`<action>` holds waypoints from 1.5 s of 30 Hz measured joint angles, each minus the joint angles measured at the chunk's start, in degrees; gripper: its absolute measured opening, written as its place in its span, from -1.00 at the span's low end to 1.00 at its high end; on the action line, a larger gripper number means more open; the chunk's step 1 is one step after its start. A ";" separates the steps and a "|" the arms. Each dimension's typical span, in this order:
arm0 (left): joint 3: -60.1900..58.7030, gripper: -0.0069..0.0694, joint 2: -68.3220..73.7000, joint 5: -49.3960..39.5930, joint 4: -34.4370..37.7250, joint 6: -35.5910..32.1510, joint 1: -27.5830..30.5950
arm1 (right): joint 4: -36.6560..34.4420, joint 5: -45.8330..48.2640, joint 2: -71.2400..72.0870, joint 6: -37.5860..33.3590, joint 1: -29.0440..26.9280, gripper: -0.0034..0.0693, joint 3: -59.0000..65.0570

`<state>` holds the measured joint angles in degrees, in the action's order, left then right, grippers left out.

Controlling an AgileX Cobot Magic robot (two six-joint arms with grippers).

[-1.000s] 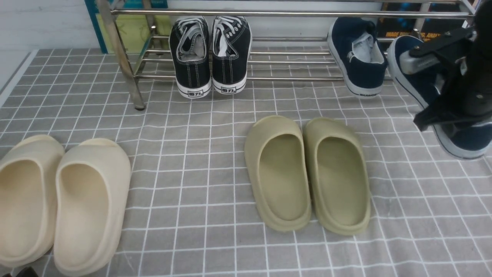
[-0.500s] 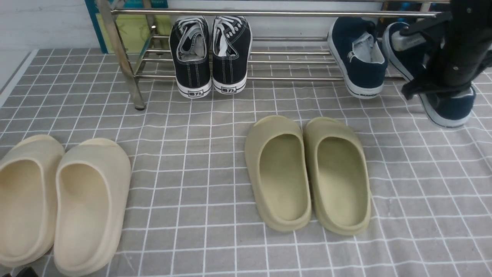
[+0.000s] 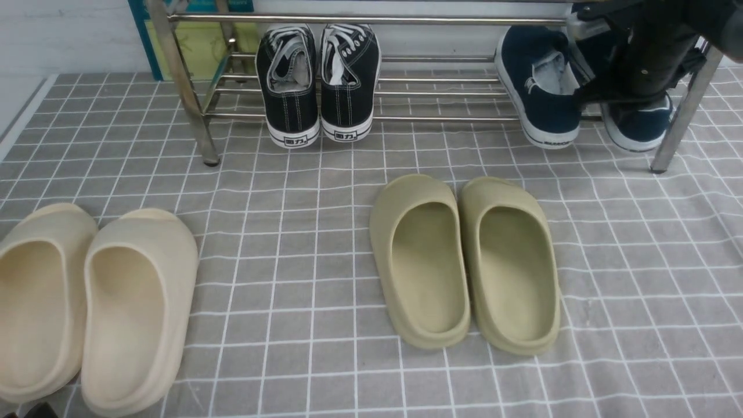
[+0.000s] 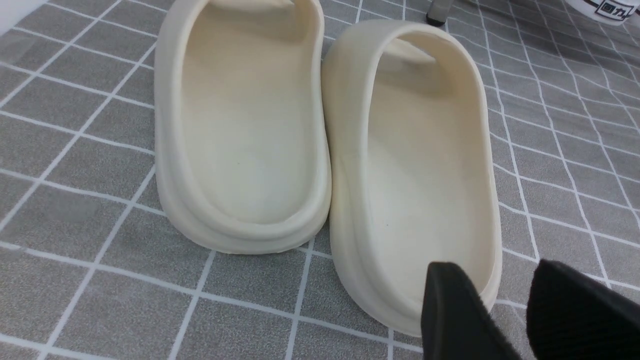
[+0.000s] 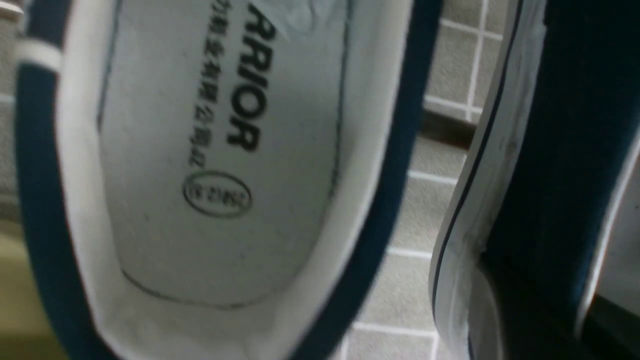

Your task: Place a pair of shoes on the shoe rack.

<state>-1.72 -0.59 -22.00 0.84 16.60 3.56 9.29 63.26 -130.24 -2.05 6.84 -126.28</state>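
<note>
— Two tools, so how did ours stand?
— Our left tool [image 4: 495, 282] hung spread over the cream slides [image 4: 320, 135]. On the shoe rack [image 3: 371, 19] the first navy shoe [image 3: 543, 96] sat; just beside it our right tool [image 3: 624, 87] was pinching the second navy shoe [image 3: 638, 128].
— Risk?
— We judged its heel overhung the front bar; letting go could tip it onto the bench [image 3: 290, 261].

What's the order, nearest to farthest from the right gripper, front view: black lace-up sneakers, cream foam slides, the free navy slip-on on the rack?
The right gripper grips the other navy canvas slip-on shoe.
1. Free navy canvas slip-on shoe: on the steel tube rack, just left.
2. Black lace-up canvas sneakers: same rack, further left.
3. Cream foam slides: near-left on the cloth.
</note>
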 joint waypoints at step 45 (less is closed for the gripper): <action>0.00 -0.19 0.00 0.00 0.00 0.00 0.00 | -9.29 1.06 53.19 -1.38 -0.02 -0.89 43.88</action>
<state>-1.72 -0.59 -22.00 0.84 16.60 3.56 0.00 64.32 -77.05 -3.43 6.82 -82.40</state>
